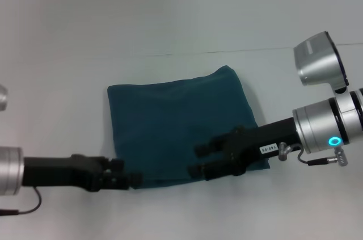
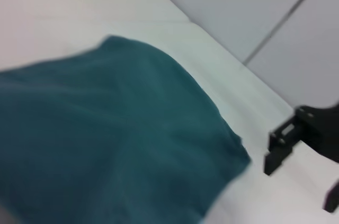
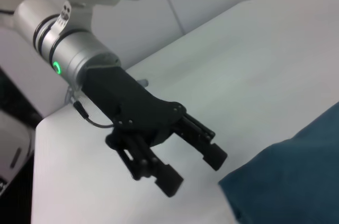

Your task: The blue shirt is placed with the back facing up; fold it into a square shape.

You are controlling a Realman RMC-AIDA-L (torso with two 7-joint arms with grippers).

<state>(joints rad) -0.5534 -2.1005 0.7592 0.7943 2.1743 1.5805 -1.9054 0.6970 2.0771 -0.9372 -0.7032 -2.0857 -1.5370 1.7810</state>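
In the head view, the blue shirt point(image 1: 181, 129) lies folded into a rough square on the white counter point(image 1: 170, 19). The right pincer point(image 1: 199, 160), spread, hovers over its near edge; a small white label on that arm shows a short code. The left pincer point(image 1: 133, 180) is at the shirt's near left corner.

In the left wrist view, the shirt point(image 2: 106, 139) lies on the counter.

In the right wrist view, the left pincer point(image 3: 193, 168) is spread, just beside the shirt's corner.

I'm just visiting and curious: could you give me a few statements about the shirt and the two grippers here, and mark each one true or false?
1. The blue shirt lies folded into a roughly square shape. True.
2. The left gripper is lifting the shirt off the table. False: it is open at the shirt's near left corner, holding nothing.
3. The right gripper is over the shirt's near edge. True.
4. The right gripper is clamped shut on cloth. False: its fingers are apart and empty.
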